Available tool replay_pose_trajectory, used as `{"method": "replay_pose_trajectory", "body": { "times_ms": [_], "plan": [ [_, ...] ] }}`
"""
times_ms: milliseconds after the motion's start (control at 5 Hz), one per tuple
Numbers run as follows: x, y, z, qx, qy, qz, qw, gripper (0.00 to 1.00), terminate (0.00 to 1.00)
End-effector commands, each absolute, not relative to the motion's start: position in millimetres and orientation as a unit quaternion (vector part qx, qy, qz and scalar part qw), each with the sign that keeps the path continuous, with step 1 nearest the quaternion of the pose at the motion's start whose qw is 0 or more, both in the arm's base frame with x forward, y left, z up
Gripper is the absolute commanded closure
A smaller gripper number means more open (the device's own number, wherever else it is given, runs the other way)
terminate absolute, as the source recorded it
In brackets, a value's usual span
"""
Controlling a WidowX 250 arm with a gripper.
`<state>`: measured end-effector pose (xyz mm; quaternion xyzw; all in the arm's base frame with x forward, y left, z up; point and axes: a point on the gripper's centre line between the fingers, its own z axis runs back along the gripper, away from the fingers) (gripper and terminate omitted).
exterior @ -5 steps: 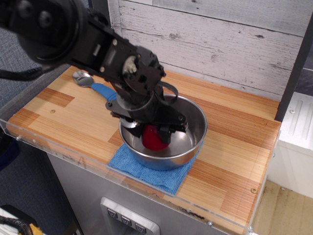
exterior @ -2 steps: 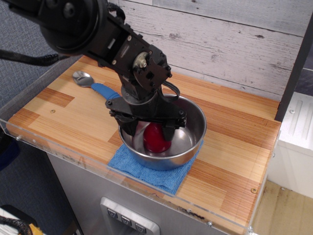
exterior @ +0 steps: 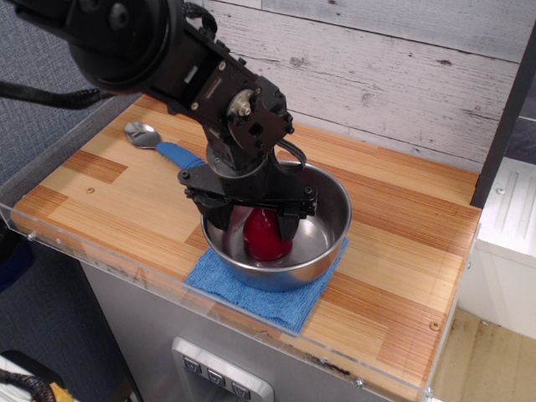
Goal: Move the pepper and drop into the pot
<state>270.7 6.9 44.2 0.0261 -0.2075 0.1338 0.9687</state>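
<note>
The red pepper lies inside the shiny steel pot, on its bottom towards the left, tip pointing up. My gripper hangs over the left half of the pot. Its two black fingers are spread wide on either side of the pepper, and the right one looks right up against it. The gripper is open and holds nothing. The arm hides the pot's far left rim.
The pot stands on a blue cloth near the front edge of the wooden counter. A blue-handled metal spoon lies at the back left, partly under the arm. A plank wall runs behind and a white unit stands to the right.
The fingers have spread apart and let go of the pepper, which now rests in the pot. The gripper has shifted slightly left.
</note>
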Motion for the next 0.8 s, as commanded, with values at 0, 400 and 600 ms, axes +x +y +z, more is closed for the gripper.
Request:
{"method": "replay_pose_trajectory", "body": {
  "times_ms": [0,400,600],
  "plan": [
    [273.2,17.0,91.6,0.023,-0.25,0.149,0.957,0.0,0.0],
    [271.1,27.1,163.3,0.037,-0.322,0.178,0.929,0.0,0.0],
    [263.8,32.9,184.5,0.039,-0.344,0.198,0.917,0.0,0.0]
  ]
}}
